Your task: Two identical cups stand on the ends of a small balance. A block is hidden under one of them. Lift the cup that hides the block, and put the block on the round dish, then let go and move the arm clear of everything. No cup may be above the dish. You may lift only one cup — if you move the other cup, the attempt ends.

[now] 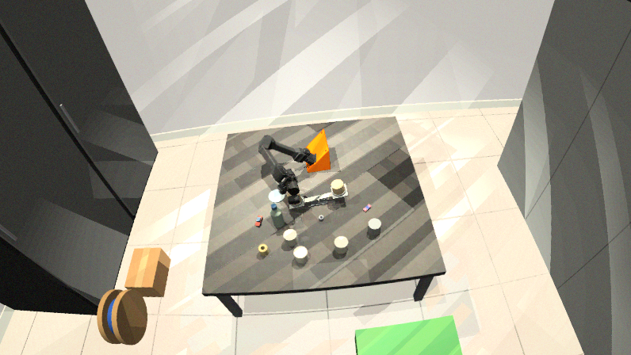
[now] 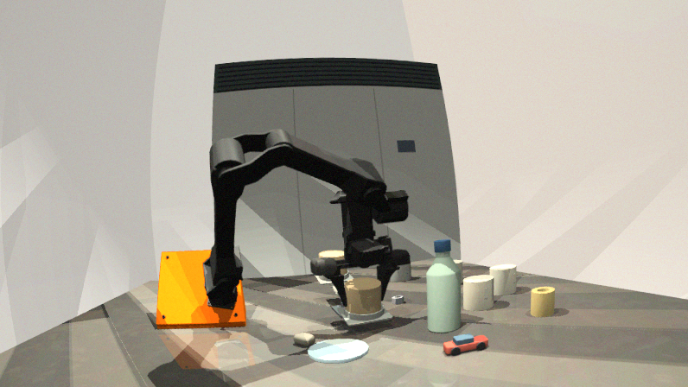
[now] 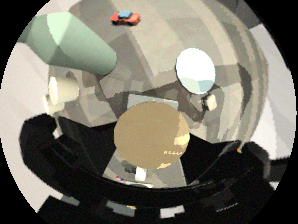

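Observation:
My gripper (image 2: 364, 299) (image 3: 150, 125) is shut on the near tan cup (image 2: 364, 288) (image 3: 150, 130), one finger on each side. This cup is upright at the near pan of the balance (image 1: 324, 196) (image 2: 380, 316), with no clear gap under it. The arm mostly hides it in the top view. The other tan cup (image 1: 338, 187) (image 2: 330, 254) stands on the far pan, which is higher in the exterior view. The pale blue round dish (image 1: 276, 196) (image 2: 338, 351) (image 3: 195, 67) lies near the near pan, with nothing on it. The block is not visible.
A green bottle (image 1: 277, 218) (image 2: 443, 300) (image 3: 75, 47) stands beside the near pan. A pebble (image 2: 304, 339) (image 3: 211, 102) lies beside the dish. A red toy car (image 2: 465, 344), a nut (image 1: 320, 217), several whitish cups, a yellow ring-shaped piece (image 1: 262, 249) and an orange wedge (image 2: 182, 288) are around.

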Robot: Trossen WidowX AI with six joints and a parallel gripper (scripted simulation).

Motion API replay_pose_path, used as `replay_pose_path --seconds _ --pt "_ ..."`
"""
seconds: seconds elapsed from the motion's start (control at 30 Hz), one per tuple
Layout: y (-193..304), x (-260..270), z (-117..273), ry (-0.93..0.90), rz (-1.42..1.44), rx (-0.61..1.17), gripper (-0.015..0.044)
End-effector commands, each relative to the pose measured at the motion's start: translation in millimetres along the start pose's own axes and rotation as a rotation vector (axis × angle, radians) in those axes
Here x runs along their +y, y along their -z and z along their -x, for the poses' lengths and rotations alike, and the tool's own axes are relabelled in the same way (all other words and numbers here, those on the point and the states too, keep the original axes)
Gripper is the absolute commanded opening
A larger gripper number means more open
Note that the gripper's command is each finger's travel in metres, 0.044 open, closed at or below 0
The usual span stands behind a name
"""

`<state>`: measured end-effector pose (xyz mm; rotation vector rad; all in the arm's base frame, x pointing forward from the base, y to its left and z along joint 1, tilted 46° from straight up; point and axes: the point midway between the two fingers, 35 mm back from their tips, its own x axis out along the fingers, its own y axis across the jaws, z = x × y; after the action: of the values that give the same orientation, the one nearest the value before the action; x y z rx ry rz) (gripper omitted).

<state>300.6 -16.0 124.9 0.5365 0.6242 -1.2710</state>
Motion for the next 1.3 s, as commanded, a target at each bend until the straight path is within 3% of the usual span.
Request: replay_pose_path --seconds 0.0,1.27 --pt "0 4 8 -0.017 -0.006 0.003 0.0" --pt "1 7 58 -0.074 0.014 0.02 0.0"
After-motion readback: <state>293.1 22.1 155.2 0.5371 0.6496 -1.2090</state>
